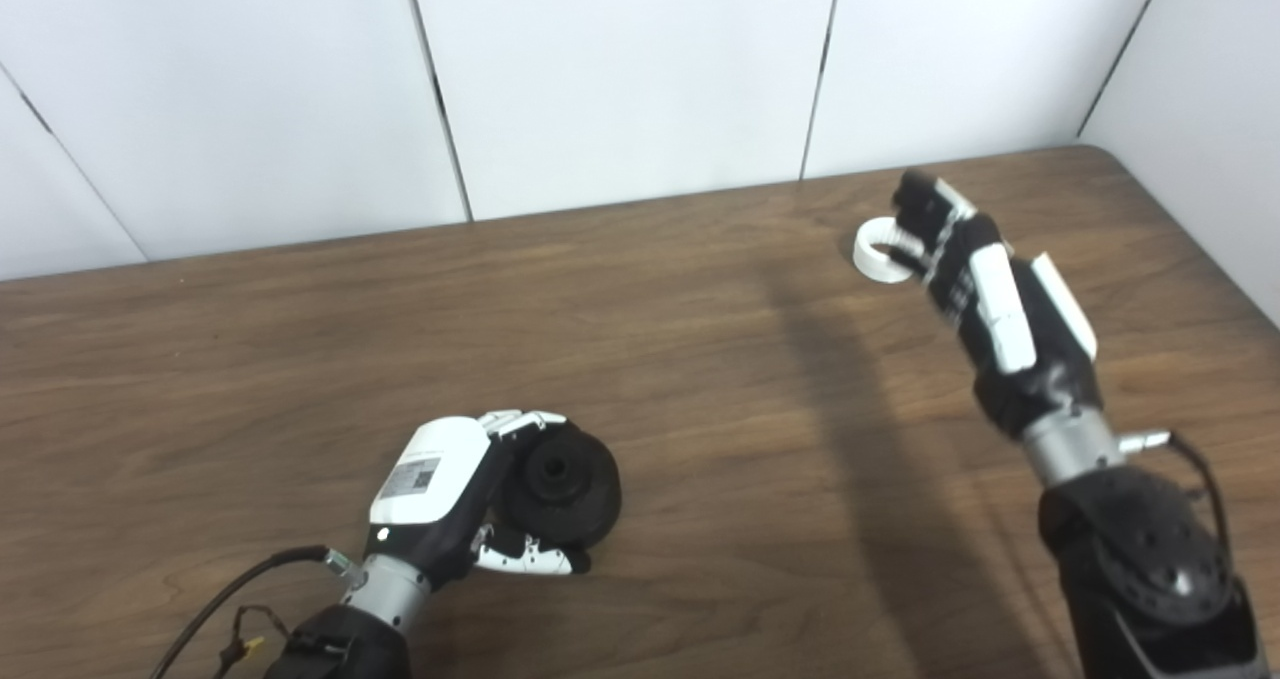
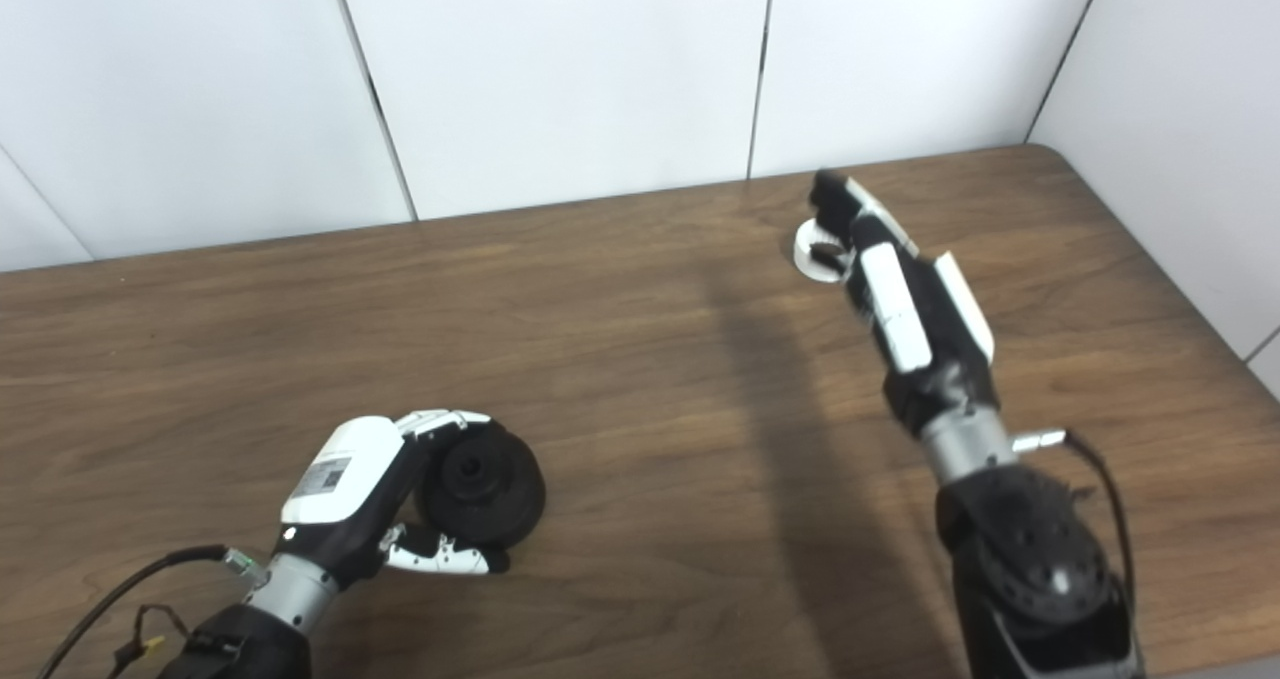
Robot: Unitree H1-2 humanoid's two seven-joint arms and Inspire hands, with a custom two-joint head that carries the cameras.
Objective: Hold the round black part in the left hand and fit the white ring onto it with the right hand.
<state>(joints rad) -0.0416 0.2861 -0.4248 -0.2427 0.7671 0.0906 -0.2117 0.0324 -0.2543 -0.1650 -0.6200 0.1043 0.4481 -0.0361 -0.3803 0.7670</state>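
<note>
- The bench (image 1: 700, 359) carries both parts, well apart: black part near the front left, ring at the far right.
- The left hand (image 1: 450, 494) wraps its fingers around the round black part (image 1: 565, 489), which looks to rest on the bench.
- The right hand (image 1: 965, 259) is open and well above the bench; its fingers do not pinch the white ring (image 1: 878, 254).
- Step in hand, as I judge: picking up the ring. Next comes a firm pinch, then carrying it to the black part.

A bare test booth or lab corner: a wood-grain desk (image 1: 640, 339) stands boxed in by plain white wall panels (image 1: 620, 69) with dark seams, meeting at a corner on the right, with no household furnishings around it.
</note>
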